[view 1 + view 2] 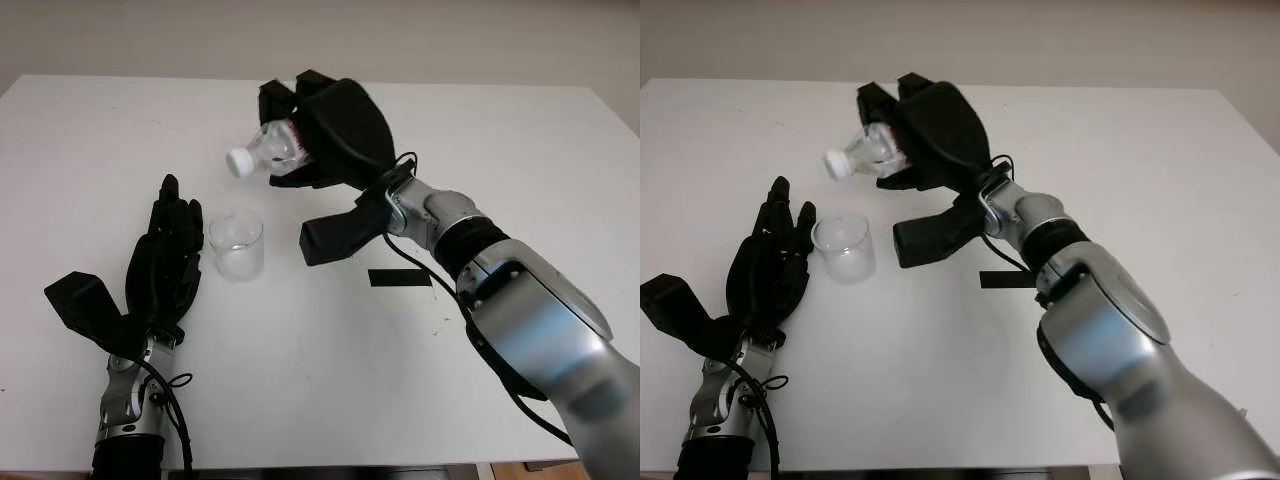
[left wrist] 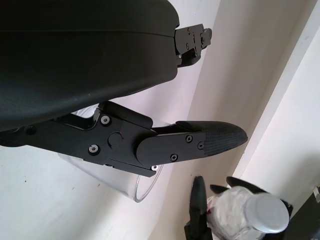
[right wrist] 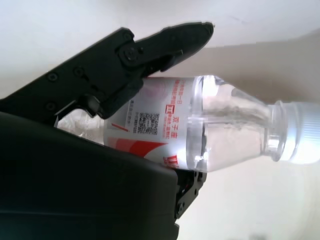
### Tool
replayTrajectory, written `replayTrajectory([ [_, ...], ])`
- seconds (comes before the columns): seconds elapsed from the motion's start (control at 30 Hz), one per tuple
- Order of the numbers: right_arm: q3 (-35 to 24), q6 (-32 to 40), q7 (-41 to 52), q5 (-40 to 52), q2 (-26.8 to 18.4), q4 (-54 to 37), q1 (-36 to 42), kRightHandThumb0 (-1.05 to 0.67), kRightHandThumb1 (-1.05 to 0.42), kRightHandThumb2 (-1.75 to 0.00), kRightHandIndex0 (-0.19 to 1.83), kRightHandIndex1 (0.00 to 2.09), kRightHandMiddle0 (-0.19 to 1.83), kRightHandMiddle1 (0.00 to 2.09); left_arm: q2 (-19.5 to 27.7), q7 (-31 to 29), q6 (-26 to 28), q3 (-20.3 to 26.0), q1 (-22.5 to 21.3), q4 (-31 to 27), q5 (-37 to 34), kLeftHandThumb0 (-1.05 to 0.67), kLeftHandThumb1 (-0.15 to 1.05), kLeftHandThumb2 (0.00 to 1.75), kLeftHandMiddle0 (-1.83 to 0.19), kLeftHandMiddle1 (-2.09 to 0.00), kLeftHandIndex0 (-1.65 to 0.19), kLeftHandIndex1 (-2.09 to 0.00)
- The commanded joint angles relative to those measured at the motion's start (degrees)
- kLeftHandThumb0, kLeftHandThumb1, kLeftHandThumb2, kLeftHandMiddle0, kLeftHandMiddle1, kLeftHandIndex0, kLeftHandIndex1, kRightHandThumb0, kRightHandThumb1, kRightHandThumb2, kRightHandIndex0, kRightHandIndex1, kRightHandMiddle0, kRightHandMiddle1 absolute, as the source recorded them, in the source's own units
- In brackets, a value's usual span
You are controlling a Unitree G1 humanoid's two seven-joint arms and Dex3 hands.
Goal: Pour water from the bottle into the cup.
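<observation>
Right hand: my right hand (image 1: 325,130) was clamped around the body of the bottle (image 1: 268,150), held up above the table (image 1: 520,180) and tipped nearly on its side, neck pointing toward my left.

Bottle: small, clear plastic with a red-and-white label; its white cap (image 3: 302,139) looked to be on, so I judged no water could leave it yet. The mouth sat above and slightly behind the cup (image 1: 237,244), not directly over it.

Cup: a clear, low glass standing upright on the table, just beside my left fingers; I could not tell whether they touched it.

Left hand: my left hand (image 1: 165,260) was open beside the cup, holding nothing.

Handling: I judged the bottle light and thin-walled, likely to dent under a hard squeeze, and smooth enough to slip. The labelled midsection was the right place to grip.

Cup risk: light and easily tipped, so steadying it low on its wall seemed wise.
</observation>
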Motion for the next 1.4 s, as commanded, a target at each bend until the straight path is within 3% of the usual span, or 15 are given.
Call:
replayTrajectory([
  [0.0, -5.0, -2.2, 4.0, 5.4, -1.6, -1.7, 3.1, -0.45, -1.05, -0.38, 1.42, 2.09, 1.03, 2.09, 0.2, -0.4, 0.1, 0.1, -0.5, 0.8, 0.0, -0.72, 1.05, 0.47, 0.16, -0.05, 0.17, -0.05],
  [0.1, -11.5, -3.5, 12.5, 13.9, -1.4, -3.9, 6.6, -0.44, -1.05, -0.38, 1.44, 2.09, 1.04, 2.09, 0.3, -0.4, 0.0, 0.1, -0.8, 1.1, 0.1, -0.72, 1.05, 0.47, 0.16, -0.05, 0.17, -0.05],
  [0.23, -21.7, 0.6, 27.9, 29.4, -0.2, -13.4, 14.5, -0.44, -1.05, -0.46, 1.41, 2.09, 1.09, 2.09, 0.6, -0.6, 0.1, -0.1, -1.3, 1.7, 0.4, -0.73, 1.05, 0.47, 0.15, -0.06, 0.14, -0.06],
  [0.3, -24.8, 5.2, 33.4, 34.9, 0.2, -20.5, 18.6, -0.42, -1.05, -0.48, 1.34, 2.09, 1.07, 2.09, 0.8, -0.7, 0.3, -0.2, -1.5, 1.7, 0.4, -0.74, 1.05, 0.48, 0.14, -0.06, 0.14, -0.06],
  [0.33, -26.7, 9.8, 36.2, 38.7, 0.7, -26.0, 21.5, -0.43, -1.05, -0.51, 1.41, 2.09, 1.15, 2.09, 0.8, -0.9, 0.3, -0.2, -1.7, 1.9, 0.5, -0.74, 1.05, 0.48, 0.14, -0.06, 0.14, -0.06],
  [0.43, -30.1, 21.7, 41.2, 46.1, 1.0, -41.2, 29.8, -0.44, -1.05, -0.48, 1.33, 2.09, 1.03, 2.09, 0.8, -0.8, 0.5, -0.4, -2.0, 2.3, 0.6, -0.74, 1.05, 0.48, 0.14, -0.06, 0.14, -0.06],
  [0.7, -35.9, 43.7, 42.6, 53.8, 0.9, -61.2, 38.6, -0.44, -1.05, -0.47, 1.40, 2.09, 1.11, 2.09, 0.7, -1.3, 0.4, -0.7, -1.8, 2.9, 0.4, -0.74, 1.05, 0.49, 0.14, -0.06, 0.15, -0.05],
  [0.9, -38.0, 53.2, 42.6, 56.6, 1.8, -69.0, 40.9, -0.45, -1.05, -0.46, 1.40, 2.09, 1.13, 2.09, 0.8, -1.6, 0.6, -0.6, -1.1, 2.4, 0.2, -0.74, 1.05, 0.50, 0.14, -0.06, 0.15, -0.05],
  [1.17, -37.6, 56.4, 42.2, 55.0, 2.4, -70.9, 41.7, -0.45, -1.05, -0.47, 1.40, 2.09, 1.12, 2.09, 1.2, -1.5, 1.3, -0.4, -0.2, 1.1, 0.2, -0.75, 1.05, 0.50, 0.15, -0.05, 0.15, -0.05],
  [1.37, -37.2, 54.9, 42.6, 53.3, 3.4, -69.4, 42.6, -0.45, -1.05, -0.47, 1.42, 2.09, 1.15, 2.09, 1.3, -1.7, 1.6, -0.3, 0.2, 0.6, 0.2, -0.74, 1.05, 0.52, 0.15, -0.05, 0.15, -0.06],
])
